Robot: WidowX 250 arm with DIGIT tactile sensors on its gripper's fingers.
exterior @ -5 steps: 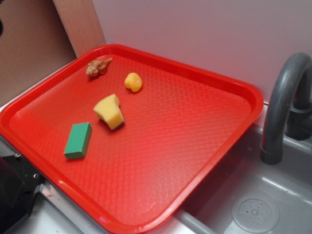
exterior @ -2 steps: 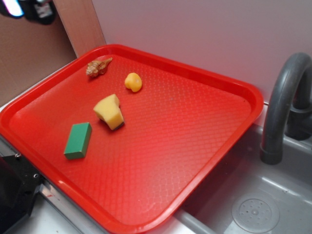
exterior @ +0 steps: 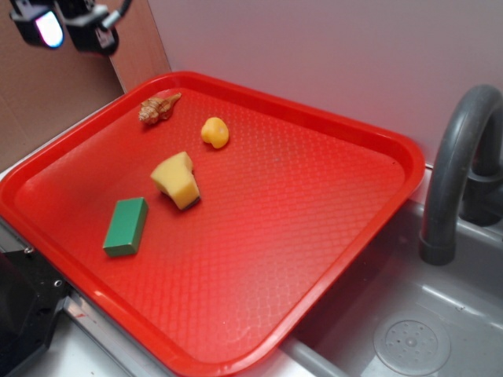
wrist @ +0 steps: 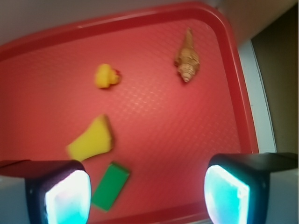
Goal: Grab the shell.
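A wide red plastic tray [exterior: 314, 236] with a pebbled floor lies across the bench beside a grey sink with a curved grey faucet [exterior: 460, 165]. High over the tray's far left corner hangs the robot's black hand [exterior: 64, 25], its two glowing-tipped fingers [wrist: 226, 196] spread wide apart and holding nothing. On the tray, well apart from one another, sit a green rectangular block [exterior: 126, 226], a pale yellow wedge of sponge [exterior: 178, 180] and a round orange-yellow lump [exterior: 214, 132]. The small tan-brown spiral shell [exterior: 158, 108], ridged and pointed, lies alone near the tray's far left rim, below the hand and untouched. The work looks to be at the approach stage: the next move calls for the hand to line up over the shell, descend with a finger on either side of its knobbly body, and close.
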